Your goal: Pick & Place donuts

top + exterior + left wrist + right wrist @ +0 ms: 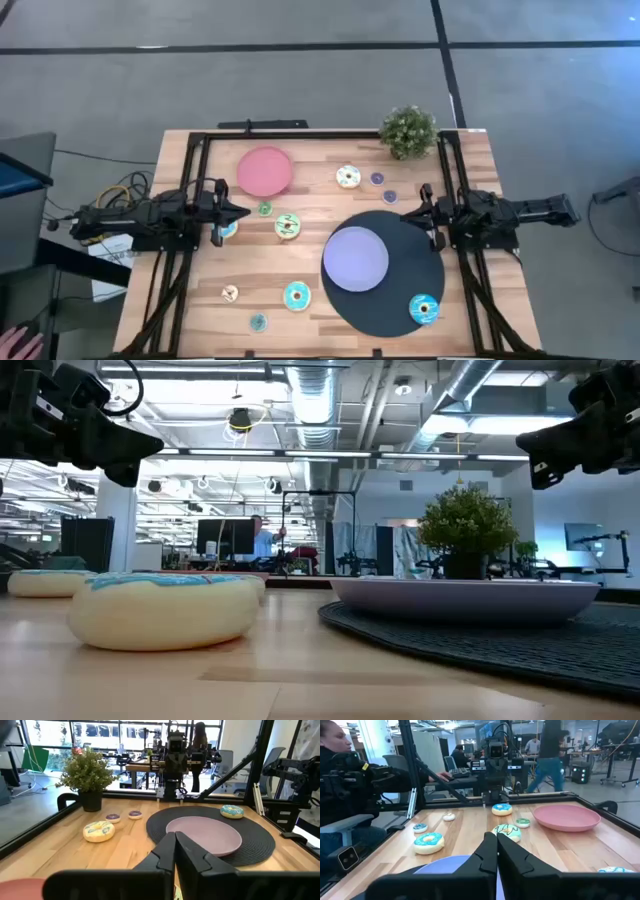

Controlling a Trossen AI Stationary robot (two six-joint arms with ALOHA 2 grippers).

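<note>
Both my jaws sat pinched narrow, empty, parked at the bench [330, 300] sides; donuts [287, 226] lay scattered, none plated yet.

We see a wooden table [330, 285] with a black frame along its edges. A round pink plate [264, 171] lies near the far side. A lavender plate [355, 259] rests on a large round dark mat [405, 290]. A small potted plant [408, 131] stands at the far right corner. Yellow cables [118, 190] lie beside the table's left edge
</note>
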